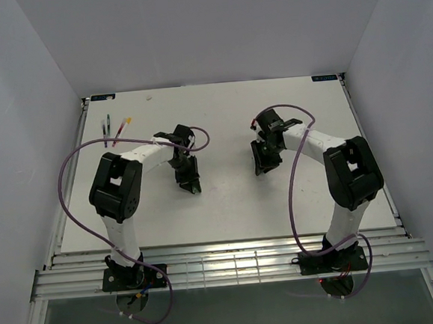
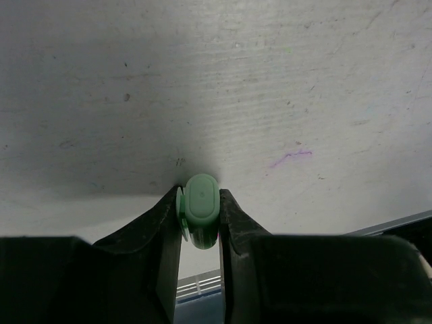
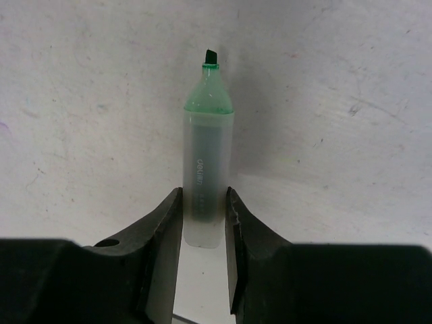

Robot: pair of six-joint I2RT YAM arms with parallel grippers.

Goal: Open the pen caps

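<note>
— Which step was in hand just then?
— By my reading, you had the green marker (image 3: 208, 145) already apart. Your right gripper (image 3: 204, 194) was clamped on its pale barrel, and the dark tip (image 3: 210, 56) stood bare, pointing away from the fingers. Your left gripper (image 2: 200, 197) was pinched on the cap (image 2: 201, 206), a stubby light-green piece seen end-on between the jaws.
— Where was the cap from the marker?
— It was left of the marker and well apart from it. From above, your two grippers hung over the table (image 1: 227, 206) with a gap between them. That pull looked finished to me, not half done.
— What was left, then?
— The thin pens (image 1: 115, 129) lay far to the left of the marker and beyond it. They were too small from above for me to tell whether they carried caps.
— What did the next move call for?
— I judged you needed to set both pieces down first, loosening the jaws only close to the surface so that neither rolled. After that you would have to reach left of the marker for a thin pen. That called for a fine, well-centred pinch on a slender stick.
</note>
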